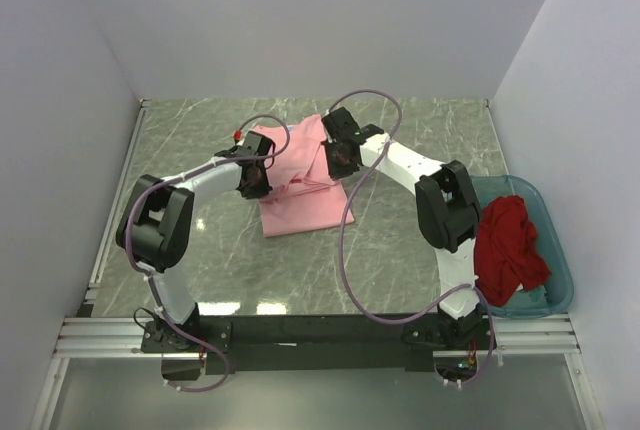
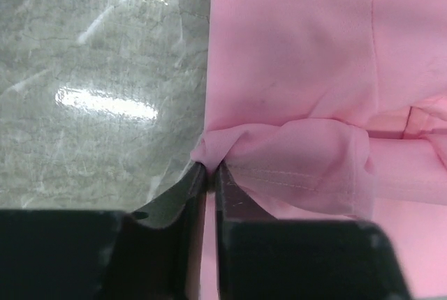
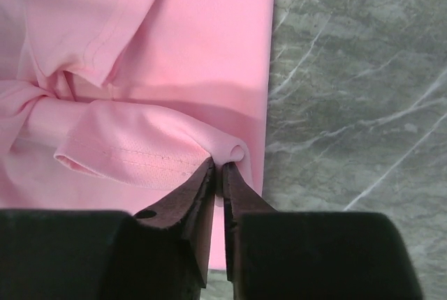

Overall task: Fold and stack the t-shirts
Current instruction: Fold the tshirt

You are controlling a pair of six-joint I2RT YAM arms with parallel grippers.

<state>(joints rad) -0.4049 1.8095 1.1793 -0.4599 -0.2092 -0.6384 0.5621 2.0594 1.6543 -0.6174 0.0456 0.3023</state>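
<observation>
The light pink t-shirt (image 1: 303, 195) lies partly folded on the marble table, at mid-back. My left gripper (image 1: 255, 178) is shut on a pinched fold at the shirt's left edge; the left wrist view shows the gripper (image 2: 209, 166) nipping the pink cloth (image 2: 293, 70). My right gripper (image 1: 340, 158) is shut on a fold at the shirt's right edge; the right wrist view shows the gripper (image 3: 218, 166) holding a hemmed fold of the pink shirt (image 3: 140, 153). The bright red t-shirt (image 1: 508, 248) lies crumpled in the tub at the right.
A teal translucent tub (image 1: 556, 250) stands at the table's right edge and holds the red shirt. White walls enclose the table on the left, back and right. Purple cables loop from both arms over the table.
</observation>
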